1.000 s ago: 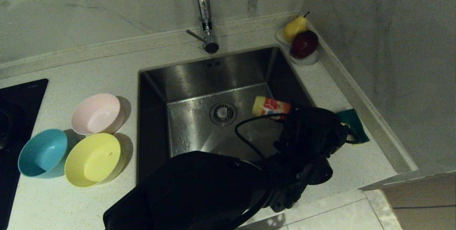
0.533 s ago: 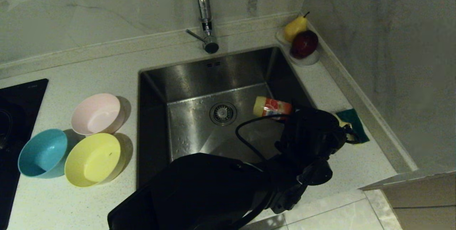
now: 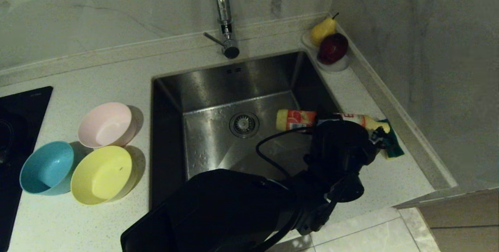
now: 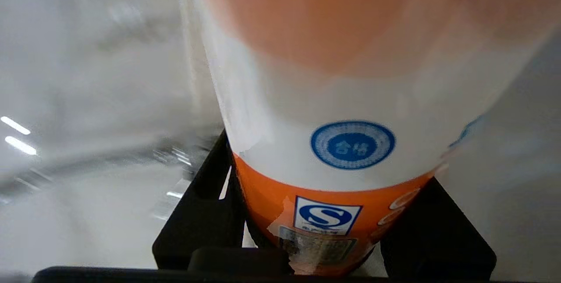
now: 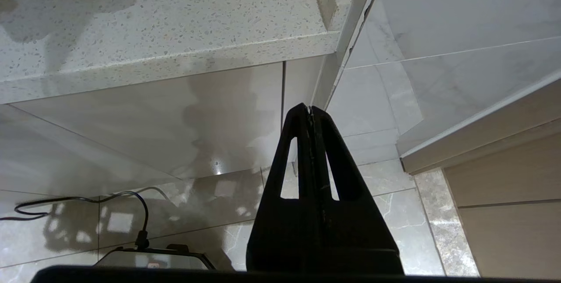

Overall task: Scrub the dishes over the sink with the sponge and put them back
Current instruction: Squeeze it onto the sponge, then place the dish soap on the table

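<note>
One bottle now tipped level over the sponge in left gripper, three bowls, right gripper closed.

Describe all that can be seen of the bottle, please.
The bottle looks like plastic, with an orange and white label carrying blue round seals and a pale yellow end. It lies about level, tipped on its side, held in the left gripper, whose black fingers press its sides. It hangs over the sink's right edge, one end above the basin, the other reaching over the sponge on the counter. Whether it touches the sponge cannot be told.
</note>
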